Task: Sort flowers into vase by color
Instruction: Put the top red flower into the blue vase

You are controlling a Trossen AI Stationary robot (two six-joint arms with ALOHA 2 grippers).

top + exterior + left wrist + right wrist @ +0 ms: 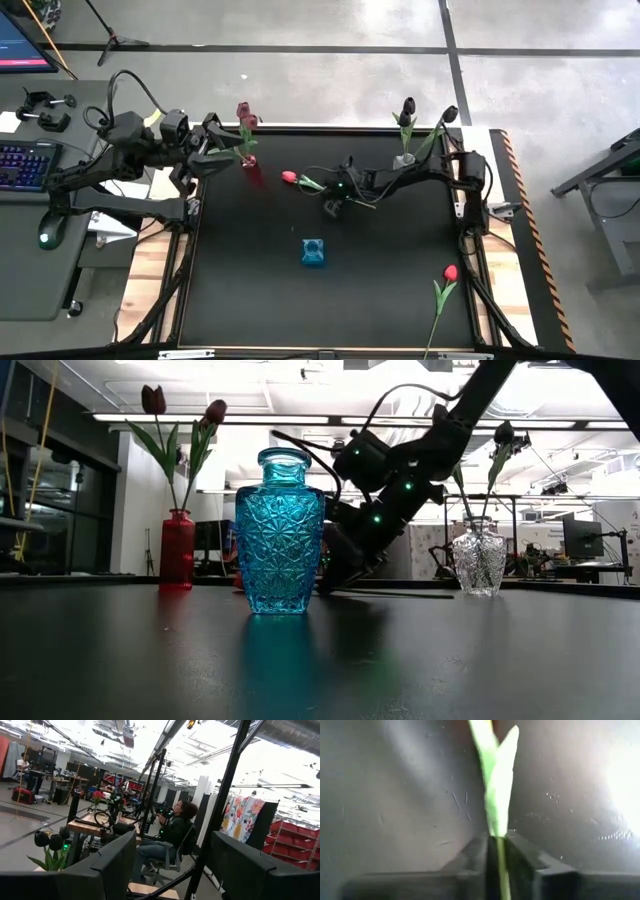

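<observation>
A pink-red tulip [289, 177] lies left of the table's middle, head toward the left. My right gripper [333, 200] reaches in from the right and is shut on its stem. My left gripper [215, 150] hovers open beside the red vase [247, 158], which holds two pink-maroon tulips [180, 420]. The clear vase [404, 158] at the far right holds near-black tulips [408, 108]. The blue vase [314, 252] stands empty near the middle. Another red tulip [449, 272] lies flat by the right near edge. My right gripper pinches the tulip's thin green stem [498, 851] between its two fingers, just below a leaf [501, 775]. It comes from above, slanting in from the table's right. The head points toward the left. I cannot tell whether the flower rests on the table or is just off it.
The blue vase [280, 530] stands close to the right gripper, toward the near edge. Open black table lies around it and toward the near left. Beyond the table the left wrist view shows a seated person [172, 832]. A desk with a keyboard [20, 165] is at the left.
</observation>
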